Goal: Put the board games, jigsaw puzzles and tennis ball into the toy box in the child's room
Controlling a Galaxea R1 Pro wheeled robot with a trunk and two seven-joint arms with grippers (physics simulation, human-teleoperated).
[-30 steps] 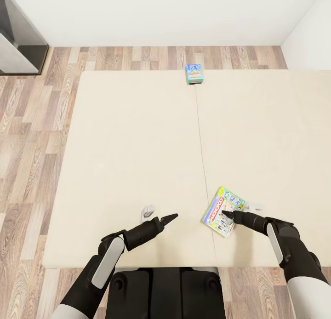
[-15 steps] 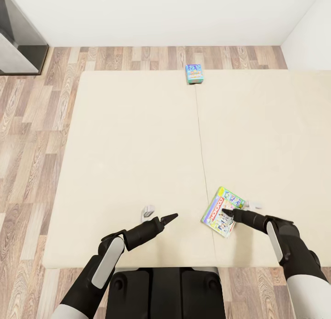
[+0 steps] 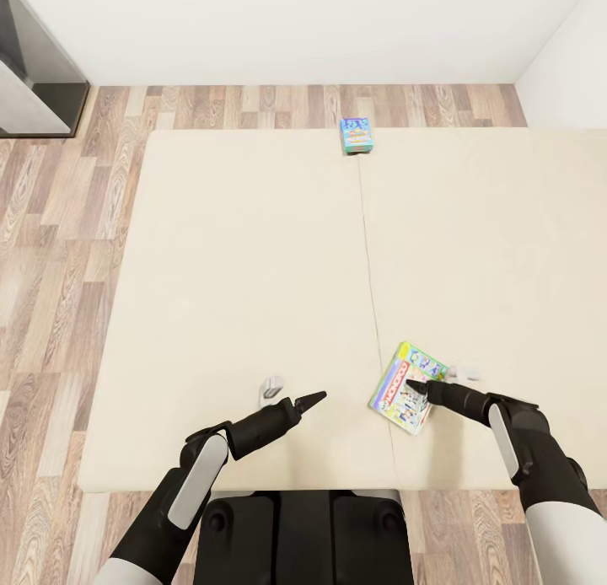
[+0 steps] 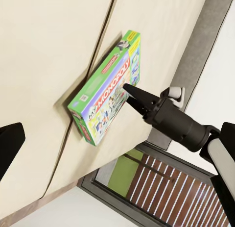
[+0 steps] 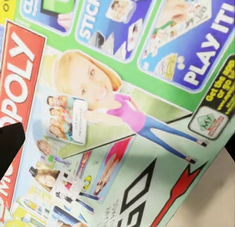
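Observation:
The green-white-red Monopoly board game lies flat on the cream bed, near its front edge and just right of the mattress seam. My right gripper hovers over that box with its tip above the lid. In the right wrist view the printed lid is very close, and the dark fingertips sit wide apart at the picture's sides, so the gripper is open. The left wrist view shows the box with the right gripper over it. A smaller blue board game rests at the bed's far edge. My left gripper is open above bare mattress, left of the seam.
Wood floor runs along the bed's left side and far end. A dark grey piece of furniture stands at the far left by the white wall. The wide mattress between the two boxes is bare.
My right gripper has crept a little farther over the Monopoly box. The left arm and both boxes have stayed put.

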